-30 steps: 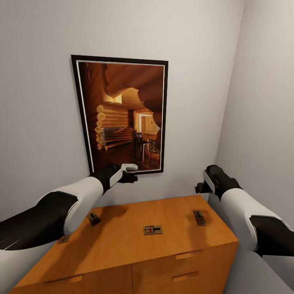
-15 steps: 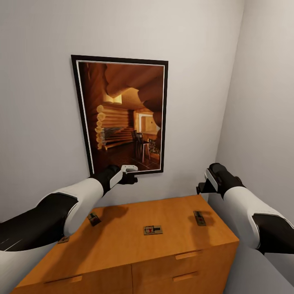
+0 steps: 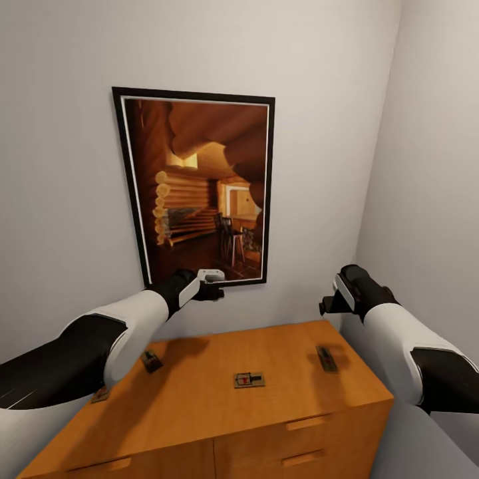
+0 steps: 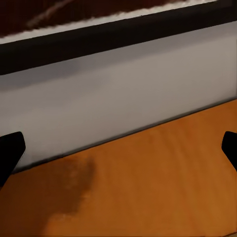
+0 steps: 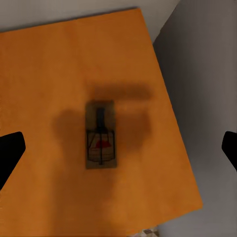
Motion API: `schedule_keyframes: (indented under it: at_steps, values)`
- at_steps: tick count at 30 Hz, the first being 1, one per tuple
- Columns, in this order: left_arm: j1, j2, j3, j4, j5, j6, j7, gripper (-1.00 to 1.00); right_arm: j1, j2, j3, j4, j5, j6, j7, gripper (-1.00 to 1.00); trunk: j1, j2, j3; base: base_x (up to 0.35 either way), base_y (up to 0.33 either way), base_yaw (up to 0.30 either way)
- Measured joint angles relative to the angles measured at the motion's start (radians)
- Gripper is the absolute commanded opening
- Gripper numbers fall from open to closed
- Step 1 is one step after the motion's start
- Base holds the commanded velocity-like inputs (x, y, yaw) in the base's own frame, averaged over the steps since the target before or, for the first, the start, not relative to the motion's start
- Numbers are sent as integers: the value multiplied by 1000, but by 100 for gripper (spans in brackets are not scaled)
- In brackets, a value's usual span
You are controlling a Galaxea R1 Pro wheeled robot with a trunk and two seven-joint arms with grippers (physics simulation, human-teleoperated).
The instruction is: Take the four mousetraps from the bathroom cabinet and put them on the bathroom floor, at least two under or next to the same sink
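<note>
Right wrist view looks straight down on one of the mousetraps [image 5: 101, 134] lying flat on the cabinet [image 5: 59, 74] top, right below the right gripper [image 5: 118, 148], whose fingertips stand wide apart w/ nothing held; trap's long axis runs across the line btwn the fingertips, so a plain vertical drop should pinch its long sides. Head view: right gripper [image 3: 328, 307] hangs above that trap [image 3: 326, 358] near the cabinet's right edge, so right arm is clearly nearer, while the left gripper [image 3: 214, 291], also spread and empty, hangs by the wall w/ the other traps below and to either side of it.
</note>
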Motion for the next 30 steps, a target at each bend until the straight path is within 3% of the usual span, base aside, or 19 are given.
schedule_keyframes:
  at_steps: [8,30]
  values:
    - [0,0,0,1,0,0,0,100,0,5,0,-1,0,0,0,100,0,0,0,181,0,0]
    - [42,0,0,2,3,-19,0,100,0,9,-1,12,-7,-34,-1,100,0,0,0,15,0,0]
